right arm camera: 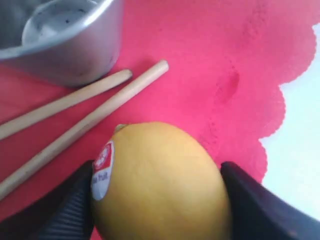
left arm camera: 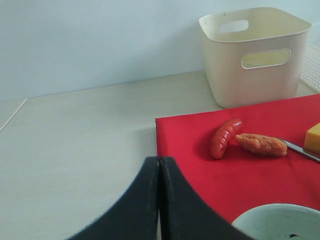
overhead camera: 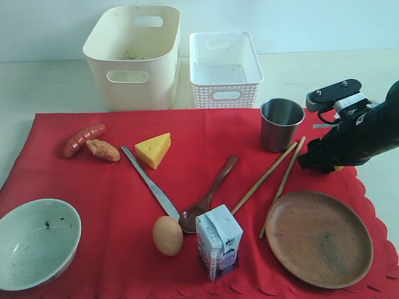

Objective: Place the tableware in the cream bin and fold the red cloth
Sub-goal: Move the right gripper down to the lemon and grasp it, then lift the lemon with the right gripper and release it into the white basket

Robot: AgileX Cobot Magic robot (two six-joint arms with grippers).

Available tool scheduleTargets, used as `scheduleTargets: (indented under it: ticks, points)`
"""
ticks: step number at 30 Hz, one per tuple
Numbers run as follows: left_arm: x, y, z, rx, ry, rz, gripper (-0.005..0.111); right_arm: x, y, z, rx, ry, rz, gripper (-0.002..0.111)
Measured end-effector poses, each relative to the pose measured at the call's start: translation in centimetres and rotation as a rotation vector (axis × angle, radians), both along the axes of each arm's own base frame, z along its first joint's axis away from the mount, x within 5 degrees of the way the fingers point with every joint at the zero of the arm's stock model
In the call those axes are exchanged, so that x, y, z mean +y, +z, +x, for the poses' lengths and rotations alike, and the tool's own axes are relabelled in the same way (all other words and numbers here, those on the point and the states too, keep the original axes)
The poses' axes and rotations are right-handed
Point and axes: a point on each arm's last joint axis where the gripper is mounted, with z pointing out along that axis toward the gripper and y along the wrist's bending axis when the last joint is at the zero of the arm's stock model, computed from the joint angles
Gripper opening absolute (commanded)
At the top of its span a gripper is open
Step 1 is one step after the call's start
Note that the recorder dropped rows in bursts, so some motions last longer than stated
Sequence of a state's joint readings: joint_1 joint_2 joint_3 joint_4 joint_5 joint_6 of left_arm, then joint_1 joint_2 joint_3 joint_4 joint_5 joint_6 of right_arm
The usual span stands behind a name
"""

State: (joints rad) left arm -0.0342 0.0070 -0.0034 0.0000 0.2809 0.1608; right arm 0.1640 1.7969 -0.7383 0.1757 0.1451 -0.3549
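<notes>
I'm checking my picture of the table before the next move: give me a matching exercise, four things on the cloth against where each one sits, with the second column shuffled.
Things:
1. steel cup
2. egg
3. lemon
4. pale bowl

Places:
A. beside the milk carton
B. at the lower left corner of the red cloth in the exterior view
C. between the fingers of the right gripper
D. by the far tips of the chopsticks

Pairs: 1-D, 2-A, 3-C, 4-B

Bare red cloth (overhead camera: pixel 103 177) between bowl (overhead camera: pixel 37 243) and knife (overhead camera: pixel 149 182); egg (overhead camera: pixel 168 235), spoon (overhead camera: pixel 209 196), carton (overhead camera: pixel 218 242) tightly clustered.
</notes>
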Motion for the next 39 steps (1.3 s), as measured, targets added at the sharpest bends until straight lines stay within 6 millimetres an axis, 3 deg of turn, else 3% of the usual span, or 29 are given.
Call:
scheduleTargets:
  ticks: [3, 7, 10, 20, 27, 32, 39]
  points:
    - [0.0, 0.0, 0.0, 0.0, 0.0, 0.0, 0.0, 0.0, 0.0, 0.0, 0.0, 0.0, 0.0, 0.001]
    - [0.0, 0.0, 0.0, 0.0, 0.0, 0.0, 0.0, 0.0, 0.4, -0.2, 0.005, -0.001, 0.003, 0.0]
    - [0.0, 0.0, 0.0, 0.0, 0.0, 0.0, 0.0, 0.0, 2.2, -0.4, -0.03, -0.02, 0.025, 0.0]
    - [0.0, 0.0, 0.0, 0.0, 0.0, 0.002, 0.0, -0.5, 14.4, -3.6, -0.428, -0.086, 0.156, 0.0]
    - [0.0, 0.0, 0.0, 0.0, 0.0, 0.002, 0.0, -0.8, 19.8, -5.2, -0.666, -0.187, 0.317, 0.0]
    - [0.0, 0.0, 0.0, 0.0, 0.0, 0.002, 0.0, 0.9, 20.4, -3.7, -0.711, -0.139, 0.344, 0.0]
    - [0.0, 0.0, 0.0, 0.0, 0.0, 0.002, 0.0, 7.0, 17.6, 2.1, -0.642, 0.007, 0.332, 0.0]
